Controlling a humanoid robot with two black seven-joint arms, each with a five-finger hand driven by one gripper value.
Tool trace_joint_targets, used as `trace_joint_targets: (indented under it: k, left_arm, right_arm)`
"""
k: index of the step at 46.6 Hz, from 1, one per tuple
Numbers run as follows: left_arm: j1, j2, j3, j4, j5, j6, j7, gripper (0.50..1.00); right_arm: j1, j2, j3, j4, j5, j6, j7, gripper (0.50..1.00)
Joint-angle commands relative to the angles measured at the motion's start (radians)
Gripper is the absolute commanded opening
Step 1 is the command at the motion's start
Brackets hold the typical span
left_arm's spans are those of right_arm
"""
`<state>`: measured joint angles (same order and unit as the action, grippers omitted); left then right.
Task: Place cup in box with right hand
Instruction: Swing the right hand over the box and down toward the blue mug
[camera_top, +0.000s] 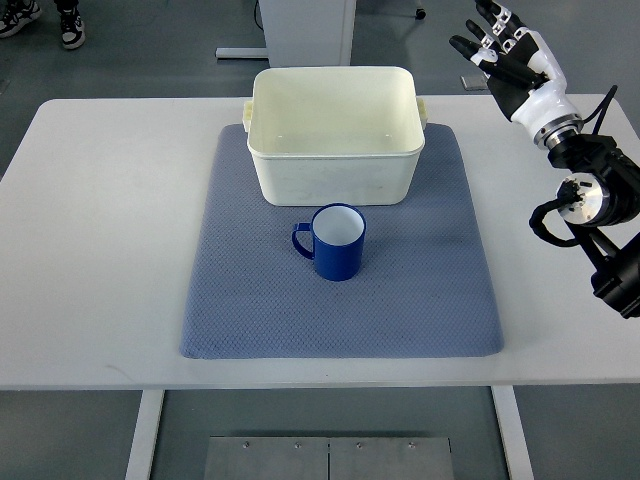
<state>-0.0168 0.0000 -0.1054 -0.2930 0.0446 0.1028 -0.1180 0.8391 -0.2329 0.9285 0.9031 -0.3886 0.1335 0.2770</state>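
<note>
The right robot hand (500, 48) is raised at the upper right of the view, past the far right corner of the worktop (90, 250), with its arm (590, 190) coming in from the right edge. Its dark fingers (468, 45) are stretched out and slightly spread, pointing up and to the left; they hold nothing and touch nothing. The hand is well apart from both the cup and the box. The cup (337, 242), blue outside and white inside, stands upright on a blue-grey mat (250, 300) that covers the middle of the white worktop. Its handle (300, 240) points to the picture's left, and its mouth is open to the camera, showing nothing inside. The box (335, 130), a cream rectangular tub, sits at the far edge of the mat just behind the cup, with a narrow gap between them; its interior shows bare. The cup lies outside the box, on the near side of it. Beyond the worktop, at the top left corner, a person's shoes (40, 20) show on the grey floor (150, 50). No left arm shows in the view.
</note>
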Motion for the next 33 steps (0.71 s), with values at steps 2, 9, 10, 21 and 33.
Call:
trace_joint_targets:
  k: [2,9,10,21,33]
  left_arm:
    - [0.0,0.0,0.0,0.0,0.0,0.0,0.001,1.0]
    - [0.0,0.0,0.0,0.0,0.0,0.0,0.001,1.0]
    - [0.0,0.0,0.0,0.0,0.0,0.0,0.001,1.0]
    - [0.0,0.0,0.001,0.0,0.0,0.0,0.0,1.0]
    - [0.0,0.0,0.0,0.0,0.0,0.0,0.0,1.0]
  right_arm:
    - [-0.002,-0.023,-0.019,0.103,-0.001,0.001,-0.002,0.996]
    - [-0.002,-0.083,-0.109,0.238,-0.006,0.017,0.004,0.995]
    - [-0.002,-0.088,-0.121,0.256,-0.009,0.02,0.004,0.995]
    - [-0.005,-0.103,-0.227,0.341,-0.136,0.02,0.02,0.991]
    - [-0.009,-0.102,-0.332,0.369,-0.208,0.018,0.06,0.987]
